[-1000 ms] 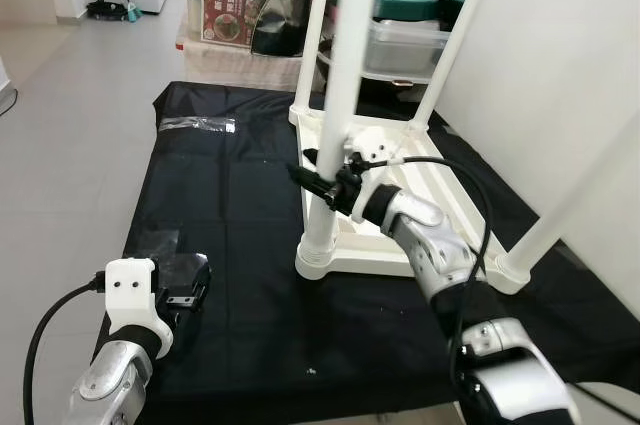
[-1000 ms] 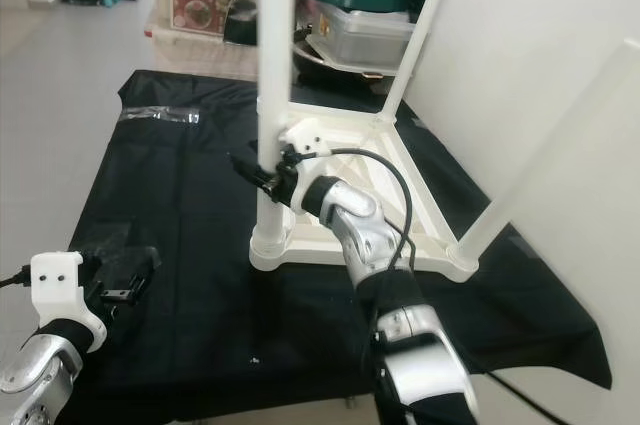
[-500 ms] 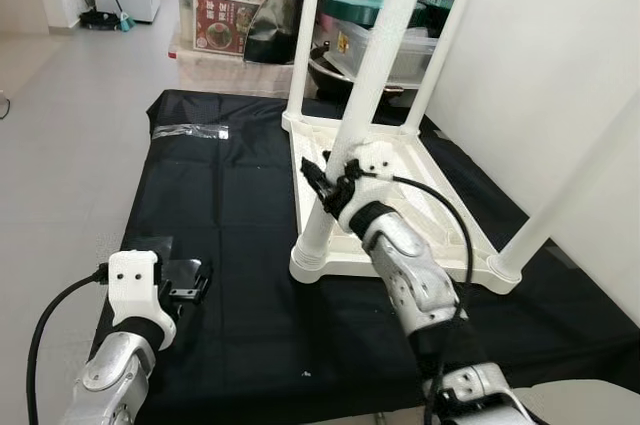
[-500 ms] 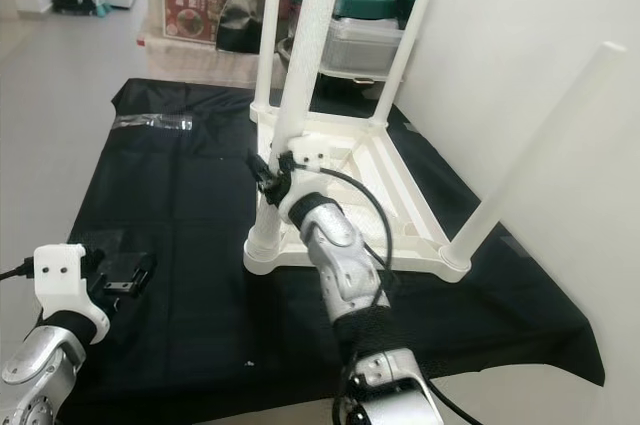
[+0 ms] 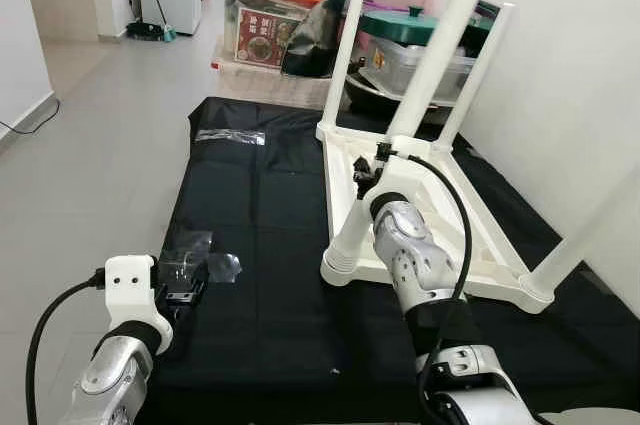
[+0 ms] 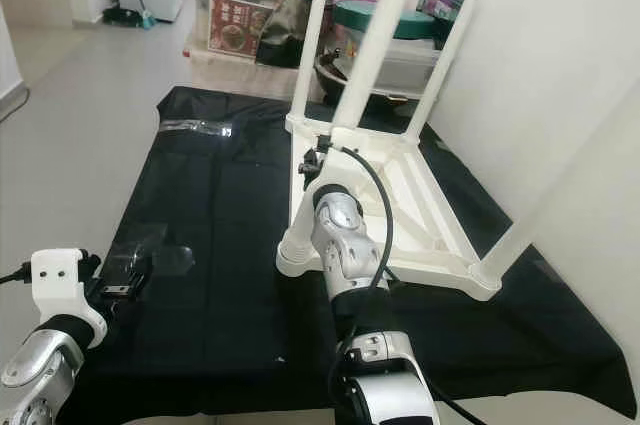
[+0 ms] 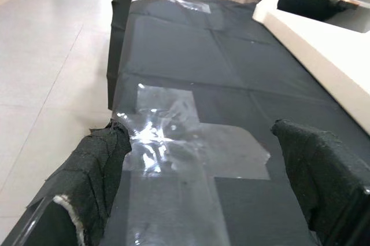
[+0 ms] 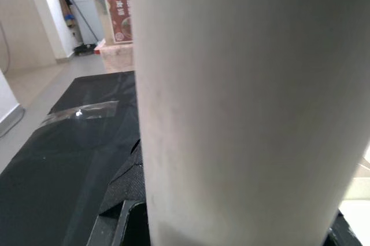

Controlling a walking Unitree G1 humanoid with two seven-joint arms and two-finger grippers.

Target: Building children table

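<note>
on the black mat (image 5: 260, 195) spread over the floor, the upturned white table (image 5: 430, 215) lies top-down with its legs pointing up, and the right gripper (image 5: 368, 177) is closed around the near leg (image 5: 395, 150), low on the post just above the socket. in the right wrist view that leg (image 8: 243, 107) stands hard up against the camera, with a black finger (image 8: 124, 199) pressed to its side. a second ago this leg stood close to straight up in the head views; half a second ago it was leaning, and now it leans more toward the far side, while the camera has also drawn back and risen so more of the room shows. some of that lean may be the changed viewpoint, but the leg does look to be worked in its socket, probably being turned or seated. the left gripper (image 5: 182, 283) hovers low over the mat's near edge, its fingers (image 7: 95, 168) spread wide and empty above strips of clear tape. three other legs look fitted, so the build seems near done.
</note>
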